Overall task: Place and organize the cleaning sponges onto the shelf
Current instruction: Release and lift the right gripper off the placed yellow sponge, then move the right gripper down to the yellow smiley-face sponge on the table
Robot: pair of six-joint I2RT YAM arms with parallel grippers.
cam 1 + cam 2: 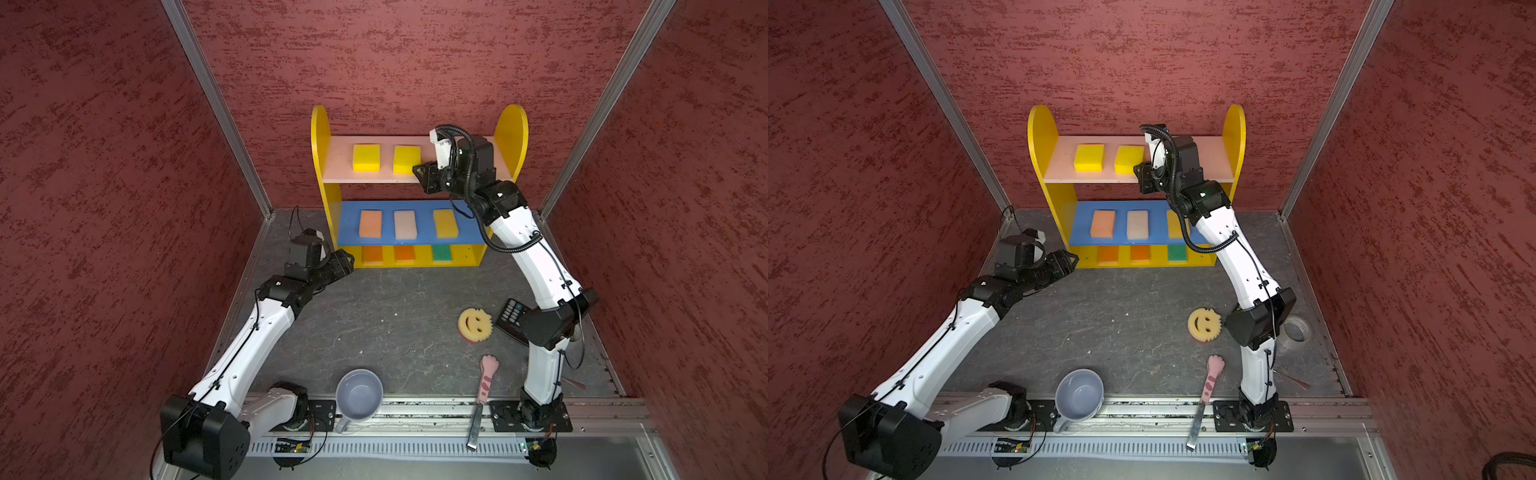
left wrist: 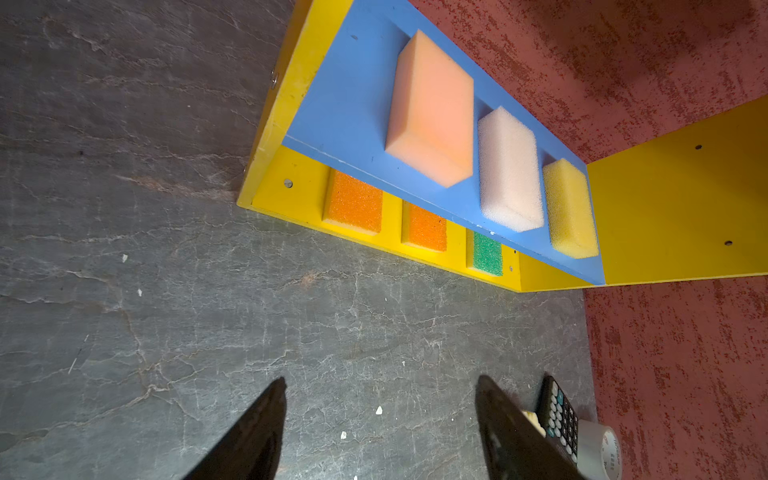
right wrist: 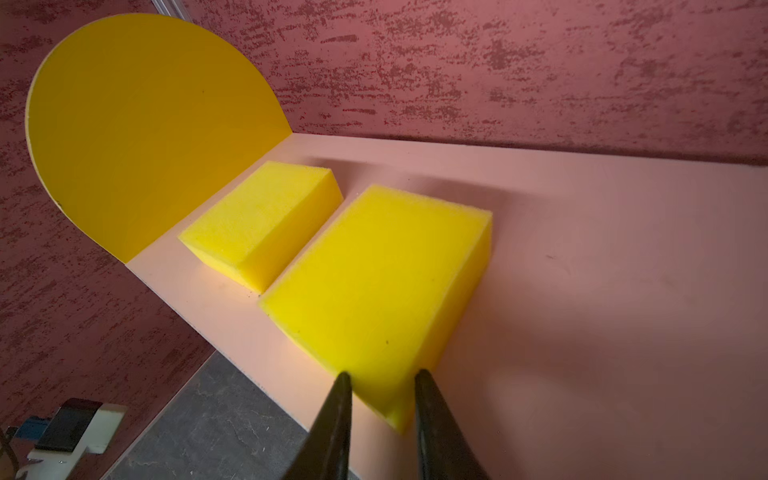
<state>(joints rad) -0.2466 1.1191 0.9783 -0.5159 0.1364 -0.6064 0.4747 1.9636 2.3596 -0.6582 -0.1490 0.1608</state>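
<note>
Our right gripper sits low over the front edge of the pink top board of the shelf. Its 2 fingers are parted by only a narrow gap. The near corner of the nearer yellow sponge shows in that gap. The foam looks unsquashed and lies flat on the board, and we cannot tell whether the tips touch it. Toward the round-topped yellow side panel lies the farther yellow sponge, also flat, with a slim strip of board between the 2.

Our left gripper hovers above the grey tabletop near the shelf's left foot. Its fingers are spread wide with nothing between them.

On the blue middle board we see 3 blocks in a row, each apart from the next: a peach sponge, a pale pink sponge and a dull yellow sponge. On the yellow bottom board lie an orange sponge, a second orange sponge and a green sponge, all partly hidden under the blue board.

The smiley-face sponge lies face up on the tabletop, well apart from the shelf and just beside a black calculator. Near the front rail are a grey-blue mug, mouth up, and a pink cat-paw tool.
</note>
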